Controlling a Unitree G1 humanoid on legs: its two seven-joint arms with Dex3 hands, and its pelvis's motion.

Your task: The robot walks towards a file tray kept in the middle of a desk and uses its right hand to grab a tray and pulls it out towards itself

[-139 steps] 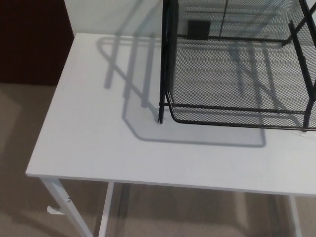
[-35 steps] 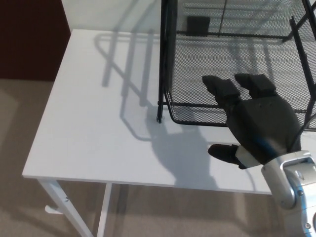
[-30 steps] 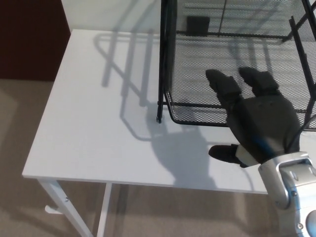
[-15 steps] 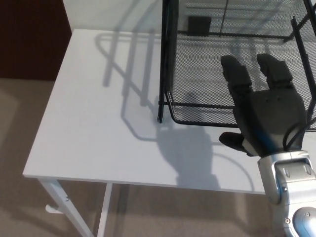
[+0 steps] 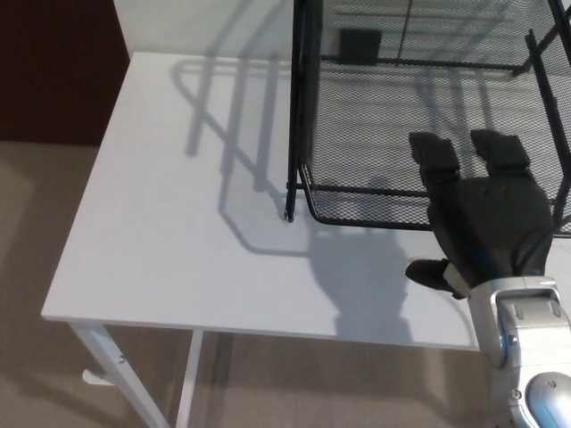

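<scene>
Right hand: the black right hand is held over the front rim of the tray, two fingers laid apart across it, thumb below; nothing is seen to be clasped.
Tray: the black wire-mesh file tray is seated in its black frame near the back edge of the white rectangular desk.
Progress: the approach is judged done; grasp and pull remain.
Left hand: not shown.
Hidden: contact under the palm is covered; the tray's far and right parts are cut off.

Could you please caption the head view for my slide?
Black right hand reaches, fingers apart, over black wire-mesh file tray on white desk.
</scene>
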